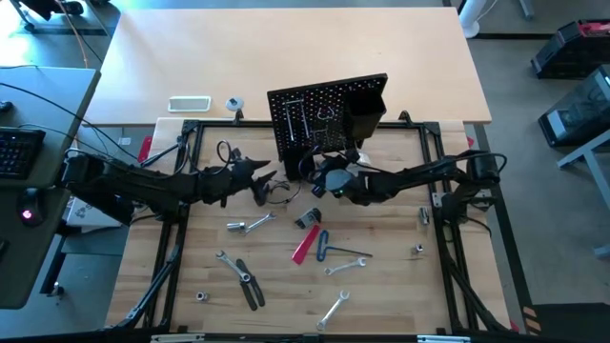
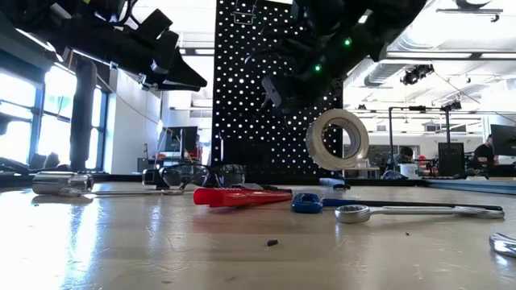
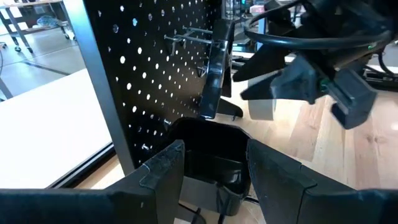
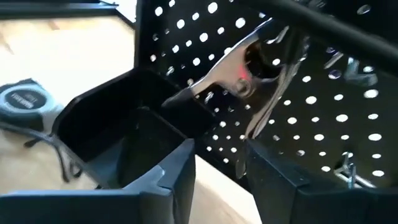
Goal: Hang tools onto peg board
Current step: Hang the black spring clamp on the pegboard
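**Q:** Workshop and bench first: what frames the scene?

**A:** A bright, open workshop with tall windows lies beyond a pale wooden slatted table (image 1: 381, 286) in a black frame. People sit far off at the back, taking no part.

**Q:** And the largest task item?

**A:** The black upright perforated peg board (image 1: 315, 110) at the table's far middle, with metal hooks and a black box bin on its face.

**Q:** Where are the arms?

**A:** Both reach in toward the board's foot. The left gripper (image 1: 265, 173) hangs by its left edge with fingers parted and nothing clamped between them. The right gripper (image 1: 322, 181) sits just in front of the board's middle. In its wrist view its fingers also stand apart, with the board's edge and bare wood showing in the gap.

**Q:** Which relation governs the coming move?

**A:** The pale ring-shaped tape roll (image 2: 337, 138) hangs clear of the table, close before the board's lower part. It stands on edge with its hole facing outward and lies just below and beside the right gripper, the nearer arm. (Whether a hook already carries it cannot be told.)

**Q:** What remains?

**A:** By judgement, most of the task. The red-handled cutter (image 2: 242, 196) and the long silver wrench (image 2: 403, 212) lie flat on the wood, with other small tools scattered nearer the front.
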Robot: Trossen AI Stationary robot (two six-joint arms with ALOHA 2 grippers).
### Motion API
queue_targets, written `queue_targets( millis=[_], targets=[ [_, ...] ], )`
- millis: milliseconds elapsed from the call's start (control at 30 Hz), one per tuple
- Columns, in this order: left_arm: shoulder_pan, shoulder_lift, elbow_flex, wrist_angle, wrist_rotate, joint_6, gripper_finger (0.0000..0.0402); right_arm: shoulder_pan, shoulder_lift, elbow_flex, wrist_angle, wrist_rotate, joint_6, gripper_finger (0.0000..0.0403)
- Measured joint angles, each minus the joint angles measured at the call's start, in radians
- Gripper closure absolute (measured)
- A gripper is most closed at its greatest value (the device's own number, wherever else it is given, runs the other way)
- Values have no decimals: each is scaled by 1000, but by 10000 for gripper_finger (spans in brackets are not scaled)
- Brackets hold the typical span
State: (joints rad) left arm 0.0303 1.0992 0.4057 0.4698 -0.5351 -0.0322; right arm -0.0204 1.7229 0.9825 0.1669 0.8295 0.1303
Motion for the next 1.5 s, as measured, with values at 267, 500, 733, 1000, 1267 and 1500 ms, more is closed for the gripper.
queue_targets(
  millis=[267, 500, 733, 1000, 1267, 1500],
  targets=[
    [-1, 0, 0, 1, 2, 3, 234, -13, 6, 0, 29, 3, -43, 344],
    [0, 0, 0, 0, 2, 1, 234, -26, 6, 0, 28, -18, -53, 393],
    [0, 0, 0, 0, 2, 3, 234, -18, 6, 0, 29, -18, -55, 402],
    [0, 0, 0, -1, 2, 10, 234, -5, 6, 0, 33, -18, -52, 402],
    [0, 0, 0, -6, 2, 11, 234, -5, 6, 0, 34, -18, -51, 402],
    [0, 0, 0, -24, 2, 11, 234, 19, 6, 0, 31, -7, -59, 402]
  ],
)
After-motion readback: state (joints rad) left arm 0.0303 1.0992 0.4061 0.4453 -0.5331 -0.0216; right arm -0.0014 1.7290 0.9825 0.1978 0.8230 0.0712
